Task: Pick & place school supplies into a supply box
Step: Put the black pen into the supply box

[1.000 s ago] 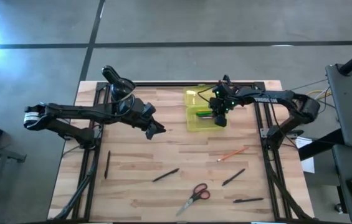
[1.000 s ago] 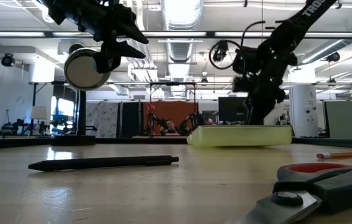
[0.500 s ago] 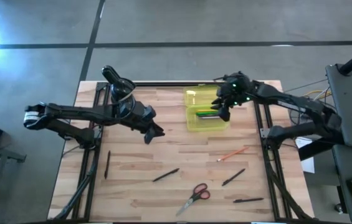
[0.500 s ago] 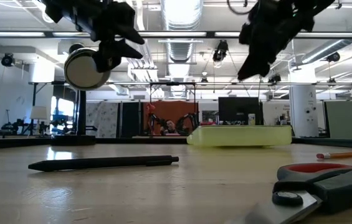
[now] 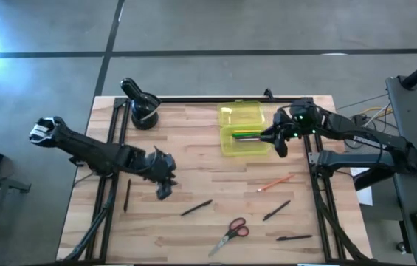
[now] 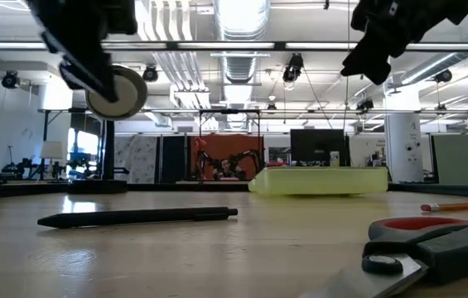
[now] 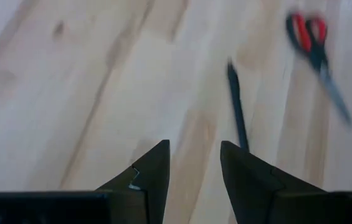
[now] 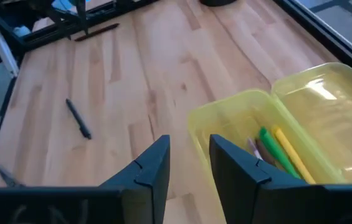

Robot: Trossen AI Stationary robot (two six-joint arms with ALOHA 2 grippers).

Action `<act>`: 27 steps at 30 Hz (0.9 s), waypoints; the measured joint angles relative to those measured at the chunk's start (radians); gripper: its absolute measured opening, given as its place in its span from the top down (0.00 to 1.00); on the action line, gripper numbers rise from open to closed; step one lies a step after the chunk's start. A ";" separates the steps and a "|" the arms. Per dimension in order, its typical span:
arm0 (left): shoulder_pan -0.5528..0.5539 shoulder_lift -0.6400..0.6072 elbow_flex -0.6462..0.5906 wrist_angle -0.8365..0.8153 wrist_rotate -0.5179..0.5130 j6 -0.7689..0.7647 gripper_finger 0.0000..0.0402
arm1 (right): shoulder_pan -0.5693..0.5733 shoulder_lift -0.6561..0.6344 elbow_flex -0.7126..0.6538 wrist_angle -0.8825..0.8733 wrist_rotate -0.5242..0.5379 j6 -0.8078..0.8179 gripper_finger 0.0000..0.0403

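Scissors (image 6: pixel 420 252) cut off at frame edge.

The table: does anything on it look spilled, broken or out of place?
Nothing looks broken. Several supplies lie loose on the table: black pens, an orange pencil and red-handled scissors. The yellow-green supply box sits open with a few pens inside. That looks like unfinished sorting, not a spill.

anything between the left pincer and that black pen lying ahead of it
Nothing visible. The left pincer stands open and empty above bare wooden table, and the thin black pen lies ahead of its fingertips with only bare wood between. The red-handled scissors lie off to one side, beyond the pen.
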 joint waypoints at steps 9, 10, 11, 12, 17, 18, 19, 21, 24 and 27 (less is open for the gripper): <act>-0.159 0.027 0.178 -0.526 0.001 0.113 0.69 | 0.022 -0.035 -0.019 0.002 0.001 -0.013 0.76; -0.170 0.027 0.188 -0.563 0.007 0.128 0.69 | 0.022 -0.035 -0.019 0.002 0.001 -0.003 0.76; -0.180 0.027 0.194 -0.587 0.020 0.149 0.69 | 0.023 -0.035 -0.020 0.002 0.001 0.001 0.77; -0.189 0.027 0.197 -0.609 0.042 0.173 0.69 | 0.023 -0.034 -0.021 0.003 0.001 0.003 0.77; -0.208 0.028 0.160 -0.723 0.121 0.060 0.69 | 0.024 -0.035 -0.025 0.002 0.000 0.020 0.78; -0.208 0.028 0.145 -0.727 0.130 0.002 0.69 | 0.024 -0.038 -0.025 0.002 0.000 0.028 0.78; -0.207 0.028 0.128 -0.730 0.139 -0.048 0.69 | 0.024 -0.040 -0.025 0.002 -0.001 0.035 0.79; -0.208 0.026 0.094 -0.725 0.175 -0.132 0.69 | 0.031 -0.045 -0.025 0.002 -0.001 0.048 0.79; -0.208 0.026 0.028 -0.721 0.251 -0.231 0.71 | 0.043 -0.051 -0.025 0.003 -0.001 0.047 0.79; -0.208 0.026 -0.043 -0.711 0.304 -0.271 0.75 | 0.048 -0.053 -0.025 0.003 0.000 0.046 0.79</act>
